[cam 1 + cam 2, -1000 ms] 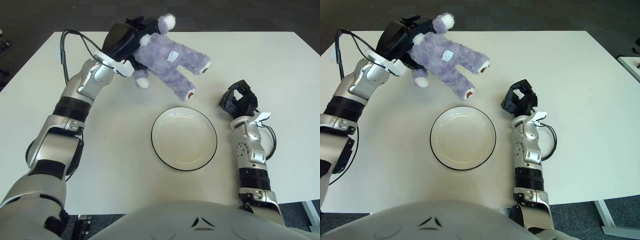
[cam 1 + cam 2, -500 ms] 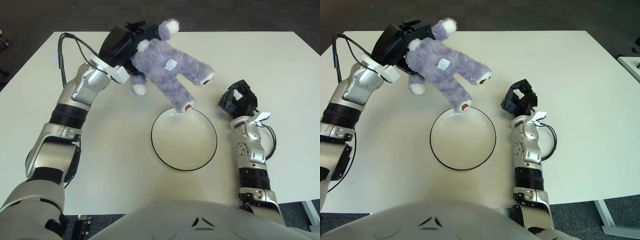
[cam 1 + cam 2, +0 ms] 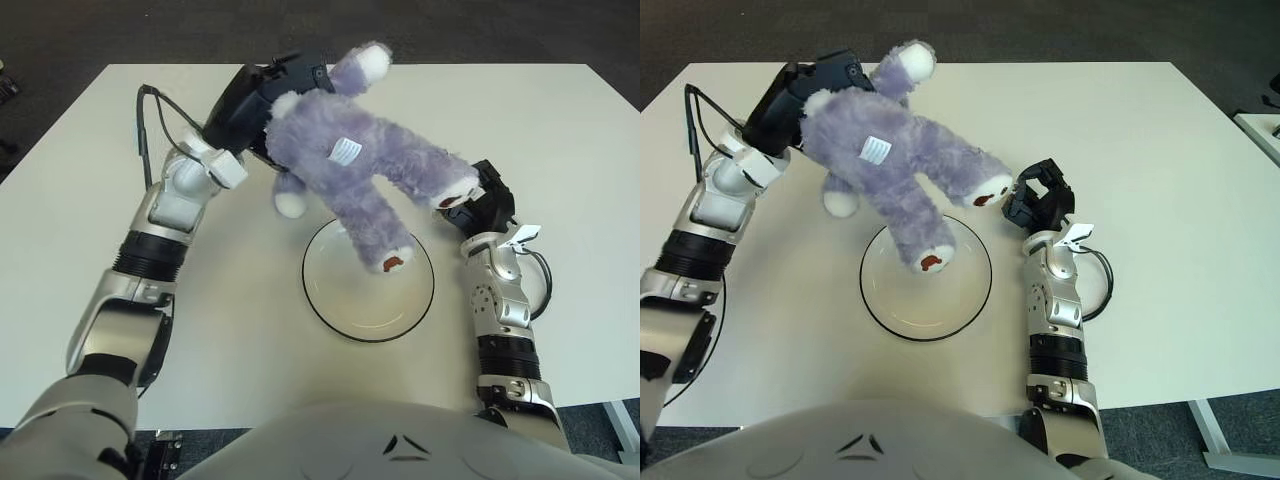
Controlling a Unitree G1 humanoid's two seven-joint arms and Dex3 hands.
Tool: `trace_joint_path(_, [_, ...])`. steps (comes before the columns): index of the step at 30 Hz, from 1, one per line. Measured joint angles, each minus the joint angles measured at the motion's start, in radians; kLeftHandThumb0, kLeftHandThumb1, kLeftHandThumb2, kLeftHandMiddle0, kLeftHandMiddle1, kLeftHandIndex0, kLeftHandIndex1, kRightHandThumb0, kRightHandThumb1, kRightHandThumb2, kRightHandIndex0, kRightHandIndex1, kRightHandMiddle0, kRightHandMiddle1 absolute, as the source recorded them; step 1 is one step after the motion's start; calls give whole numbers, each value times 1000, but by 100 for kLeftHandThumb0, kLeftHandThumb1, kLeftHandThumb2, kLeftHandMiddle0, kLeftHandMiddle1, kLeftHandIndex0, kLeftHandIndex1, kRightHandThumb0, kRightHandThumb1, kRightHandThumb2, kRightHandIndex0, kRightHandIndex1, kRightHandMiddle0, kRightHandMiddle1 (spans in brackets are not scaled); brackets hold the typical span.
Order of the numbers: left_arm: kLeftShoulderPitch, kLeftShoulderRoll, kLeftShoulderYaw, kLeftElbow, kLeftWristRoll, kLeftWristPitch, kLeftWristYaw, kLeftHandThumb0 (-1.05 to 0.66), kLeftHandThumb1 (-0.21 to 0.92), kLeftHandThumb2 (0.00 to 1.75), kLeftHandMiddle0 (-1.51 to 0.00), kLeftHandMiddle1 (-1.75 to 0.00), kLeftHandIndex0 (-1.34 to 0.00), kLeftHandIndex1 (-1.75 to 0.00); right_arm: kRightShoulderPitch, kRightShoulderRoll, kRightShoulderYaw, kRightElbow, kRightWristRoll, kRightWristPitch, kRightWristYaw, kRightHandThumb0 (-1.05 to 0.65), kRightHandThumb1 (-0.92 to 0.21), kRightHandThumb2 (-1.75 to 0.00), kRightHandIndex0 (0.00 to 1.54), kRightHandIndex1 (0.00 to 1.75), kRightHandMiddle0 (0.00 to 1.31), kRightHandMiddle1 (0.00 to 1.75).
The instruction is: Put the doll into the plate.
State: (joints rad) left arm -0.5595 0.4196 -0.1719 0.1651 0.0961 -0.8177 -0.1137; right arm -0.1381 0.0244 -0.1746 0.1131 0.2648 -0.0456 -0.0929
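Observation:
My left hand (image 3: 262, 100) is shut on the upper body of a purple plush doll (image 3: 355, 175) and holds it in the air. The doll hangs tilted, its legs down and to the right, over the far part of the white plate (image 3: 345, 310). One foot with a brown sole (image 3: 392, 263) is above the plate's middle; the other foot (image 3: 452, 196) reaches toward my right hand. The plate has a dark rim and lies on the white table in front of me. My right hand (image 3: 1040, 202) is held just above the table just right of the plate, fingers curled and empty.
The white table (image 3: 560, 140) spreads wide around the plate. A black cable (image 3: 150, 120) loops along my left forearm. A white tag and a cable (image 3: 1080, 240) sit at my right wrist. Dark floor lies beyond the table's far edge.
My left hand has carried the doll nearer and to the right. Its legs now hang over the plate, where before only one foot reached the plate's far rim. The right hand has not moved.

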Motion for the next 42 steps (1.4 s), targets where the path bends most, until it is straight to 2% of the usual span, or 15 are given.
trace_joint_path(2, [14, -25, 0, 2, -30, -19, -13, 3, -13, 172, -93, -175, -91, -144, -1, 0, 0, 2, 0, -2, 0, -47, -36, -127, 98, 175, 58, 175])
trace_joint_path(4, [21, -47, 1, 6, -54, -34, -21, 1, -4, 167, -80, -175, -79, -162, -1, 0, 0, 4, 0, -4, 0, -47, -36, -126, 98, 175, 58, 175])
trace_joint_path(8, [35, -77, 10, -6, -92, -52, -38, 0, 7, 159, -69, -175, -69, -170, -4, 0, 0, 8, 0, -4, 1, -47, -36, -126, 97, 175, 58, 175])
trace_joint_path(9, [39, -81, 12, -11, -96, -57, -41, 0, 6, 160, -70, -175, -69, -172, -5, 0, 0, 9, 0, -5, 1, -47, -36, -126, 97, 175, 58, 175])
trace_joint_path(11, [51, -89, 12, -20, -117, -65, -59, 0, -2, 164, -80, -175, -78, -156, -6, 0, 0, 10, 0, -5, 1, -47, -36, -126, 97, 175, 58, 175])
trace_joint_path(14, [66, -92, 8, -31, -155, -66, -97, 0, -5, 171, -87, -175, -72, -166, -6, 0, 0, 11, 0, -6, 1, -47, -36, -126, 97, 175, 58, 175])
trace_joint_path(18, [83, -90, -15, -58, -249, -26, -181, 0, 1, 166, -84, -173, -62, -173, -6, 0, 0, 13, 0, -7, 1, -47, -36, -127, 97, 175, 58, 175])
trace_joint_path(26, [116, -81, -42, -128, -363, 77, -345, 0, 7, 158, -82, -169, -56, -175, -9, 0, 0, 19, -1, -13, 1, -47, -36, -127, 96, 175, 58, 175])
trace_joint_path(30, [148, -94, -42, -168, -360, 91, -372, 0, 8, 157, -81, -169, -55, -175, -9, 0, 0, 19, -1, -13, 0, -47, -36, -126, 94, 175, 58, 175])
trace_joint_path(36, [208, -147, -36, -190, -286, 75, -360, 0, 10, 156, -80, -169, -54, -175, -9, 0, 0, 19, -1, -13, -4, -47, -36, -126, 91, 175, 57, 175])
trace_joint_path(42, [216, -202, -10, -148, -190, -15, -322, 0, 10, 156, -79, -170, -53, -175, -9, 0, 0, 19, -1, -13, -13, -47, -37, -126, 91, 175, 57, 175])
